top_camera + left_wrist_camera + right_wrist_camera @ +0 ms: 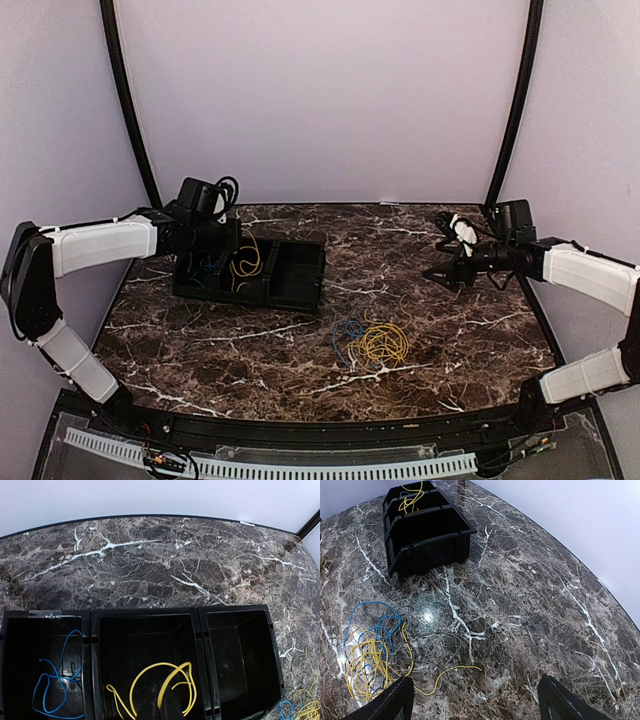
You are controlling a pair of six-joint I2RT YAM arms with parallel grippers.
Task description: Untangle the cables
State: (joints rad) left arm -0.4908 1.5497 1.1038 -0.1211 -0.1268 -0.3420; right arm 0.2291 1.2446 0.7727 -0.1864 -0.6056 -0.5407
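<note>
Black right gripper (475,681) wide apart, empty; left gripper (222,254) unclear, above bin (300,278).

top view looks down from behind; wrist views — nearer — share bins (145,612), cables (367,660)

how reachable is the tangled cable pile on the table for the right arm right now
Probably yes: the tangled pile lies on the marble close to the open right gripper, nothing stands between them, and the black bins sit farther back.
</note>
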